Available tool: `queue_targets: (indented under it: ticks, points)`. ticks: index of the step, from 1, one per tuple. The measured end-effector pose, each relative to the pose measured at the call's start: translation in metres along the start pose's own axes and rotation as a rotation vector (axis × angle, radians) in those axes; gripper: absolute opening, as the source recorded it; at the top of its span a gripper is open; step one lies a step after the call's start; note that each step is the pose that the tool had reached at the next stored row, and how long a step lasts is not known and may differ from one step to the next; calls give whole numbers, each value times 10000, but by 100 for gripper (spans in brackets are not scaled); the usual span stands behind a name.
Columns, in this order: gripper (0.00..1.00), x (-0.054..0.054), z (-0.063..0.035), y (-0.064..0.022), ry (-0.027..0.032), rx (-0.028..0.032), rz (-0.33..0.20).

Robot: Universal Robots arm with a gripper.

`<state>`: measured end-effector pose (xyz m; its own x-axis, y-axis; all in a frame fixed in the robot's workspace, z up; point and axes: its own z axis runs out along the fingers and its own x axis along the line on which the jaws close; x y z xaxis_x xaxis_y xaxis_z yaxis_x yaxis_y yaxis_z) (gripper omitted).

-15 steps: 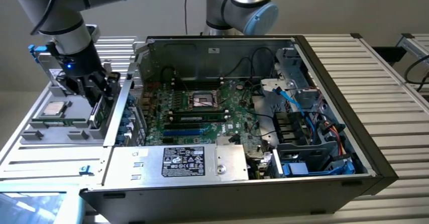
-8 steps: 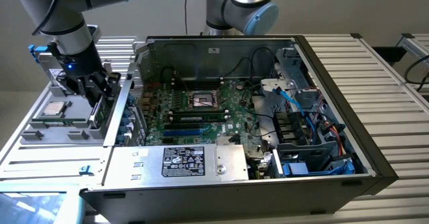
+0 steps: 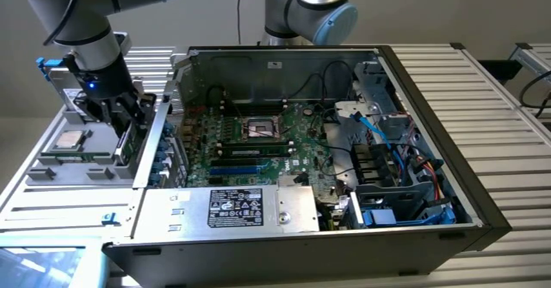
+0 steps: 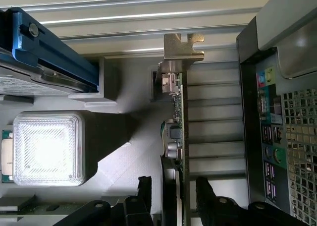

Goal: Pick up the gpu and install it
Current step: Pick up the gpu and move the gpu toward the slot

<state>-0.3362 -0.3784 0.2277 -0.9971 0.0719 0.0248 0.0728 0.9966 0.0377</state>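
The gpu [image 4: 177, 117] stands on its edge in a slot of the grey parts tray [image 4: 133, 156], seen edge-on, with its silver end bracket [image 4: 182, 45] at one end. My gripper [image 4: 173, 184] is open and straddles the card's other end. One black finger [image 4: 143, 191] is on each side, with a gap to the board. In the exterior view, the gripper [image 3: 128, 117] hangs low over the gpu [image 3: 126, 144] at the left, just outside the computer case [image 3: 448, 172].
The open case shows the motherboard [image 3: 258, 139], a memory stick [image 3: 254, 151], blue cables [image 3: 379, 139] and the power supply [image 3: 232, 207]. On the tray [image 3: 51, 172] lie a processor [image 3: 69, 141] and a blue-railed drive [image 4: 49, 52]. A second arm [image 3: 310, 10] stands behind the case.
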Motion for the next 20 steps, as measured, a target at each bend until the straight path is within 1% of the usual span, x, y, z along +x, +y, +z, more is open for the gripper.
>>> queue_targets:
  ticks: [6,7,8,9,11,20]
  points:
    - [49,-2,10,-6,-1,0,0]
    - [47,-2,10,-7,0,1,0]
    - [41,-1,11,-7,0,1,0]
    - [41,-1,11,-7,2,0,-1]
    - [29,-1,11,-7,1,1,-1]
    - [28,-2,11,-7,1,0,-1]
